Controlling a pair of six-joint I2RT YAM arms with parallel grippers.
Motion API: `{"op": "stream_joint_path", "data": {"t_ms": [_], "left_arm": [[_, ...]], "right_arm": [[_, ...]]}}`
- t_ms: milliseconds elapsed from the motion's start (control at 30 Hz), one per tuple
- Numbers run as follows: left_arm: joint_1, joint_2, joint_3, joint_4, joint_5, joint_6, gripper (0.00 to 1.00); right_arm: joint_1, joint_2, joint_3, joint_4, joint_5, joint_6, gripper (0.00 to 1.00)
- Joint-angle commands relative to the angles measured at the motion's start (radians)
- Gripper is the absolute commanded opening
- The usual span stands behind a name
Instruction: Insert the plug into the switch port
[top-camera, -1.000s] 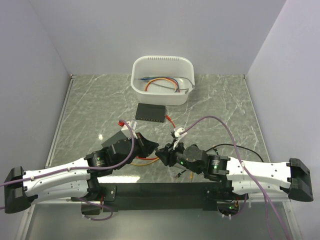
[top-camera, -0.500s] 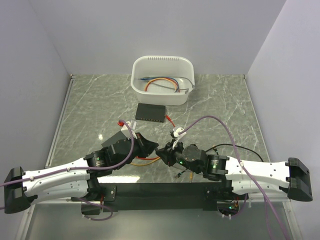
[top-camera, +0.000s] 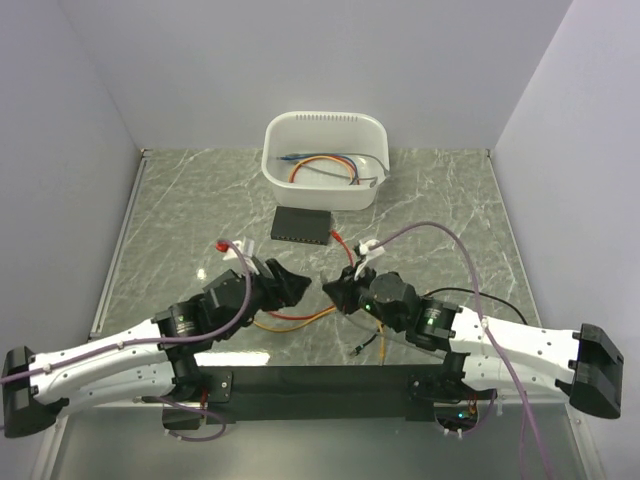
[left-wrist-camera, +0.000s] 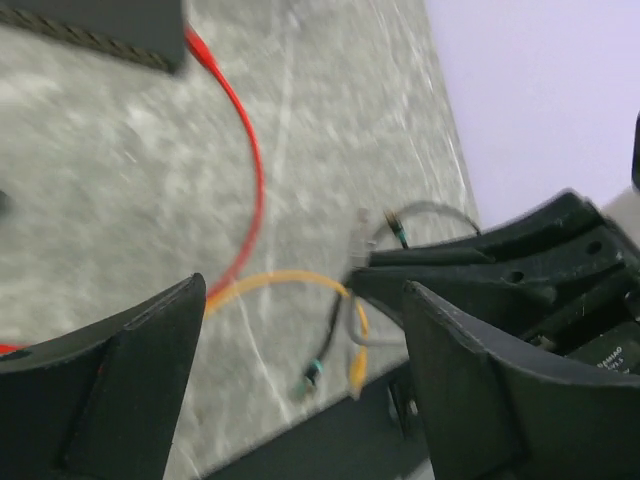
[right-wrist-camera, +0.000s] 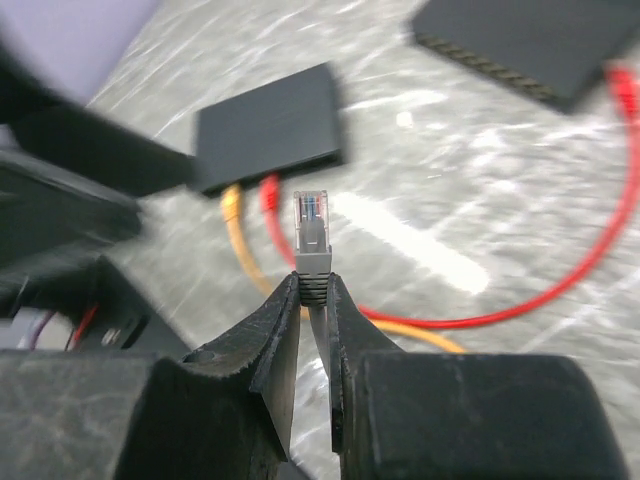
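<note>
Right wrist view gives the clearest look: the plug (right-wrist-camera: 310, 225), grey with a clear tip, stands upright out of the right hand (right-wrist-camera: 312, 290), whose fingers are pinched narrow on its boot. It hangs above the table (top-camera: 200, 200), well short of the switch (top-camera: 302, 226), which lies farther back with a red cable (top-camera: 338, 240) already at its right corner. The left hand (left-wrist-camera: 300, 290) is spread wide with nothing between its fingers, just across from the right one.

The grip is small and low on the plug, so I judge that pressing it against a port edge could tip or slide it in the fingers, and a slightly off approach angle would jam rather than seat. The trailing lead could also tug it askew, and the red cable crowds one end of the switch. An orange cable (top-camera: 290, 318) lies loose between the arms. Behind the switch, a white tub (top-camera: 325, 122) holds a tangle of spare cables (top-camera: 335, 165), orange and blue among them.
</note>
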Motion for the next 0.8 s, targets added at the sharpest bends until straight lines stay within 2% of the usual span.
{"op": "stream_joint_path", "data": {"t_ms": [0, 133, 167, 233, 267, 367, 433, 567, 767], "left_arm": [[0.093, -0.031, 0.048, -0.040, -0.055, 0.064, 0.85], [0.303, -0.008, 0.043, 0.017, 0.095, 0.151, 0.86], [0.395, 0.016, 0.032, 0.044, 0.177, 0.163, 0.86], [0.481, 0.056, 0.023, 0.130, 0.264, 0.194, 0.86], [0.550, 0.108, 0.019, 0.169, 0.335, 0.203, 0.86], [0.653, 0.229, 0.020, 0.304, 0.434, 0.234, 0.84], [0.696, 0.288, 0.019, 0.412, 0.515, 0.251, 0.83], [0.799, 0.442, 0.022, 0.558, 0.592, 0.262, 0.83], [0.845, 0.648, 0.037, 0.742, 0.661, 0.269, 0.80]], "right_arm": [[-0.088, -0.016, -0.001, -0.010, -0.037, 0.039, 0.06], [-0.191, 0.043, 0.072, -0.076, -0.066, 0.059, 0.05], [-0.211, 0.059, 0.086, -0.090, -0.076, 0.064, 0.05], [-0.286, 0.123, 0.135, -0.091, -0.096, 0.077, 0.05], [-0.313, 0.149, 0.152, -0.120, -0.102, 0.079, 0.04], [-0.418, 0.265, 0.213, -0.107, -0.173, 0.107, 0.03], [-0.468, 0.329, 0.273, -0.102, -0.211, 0.127, 0.02], [-0.499, 0.508, 0.377, -0.110, -0.184, 0.134, 0.02], [-0.539, 0.721, 0.514, -0.117, -0.164, 0.144, 0.00]]}}
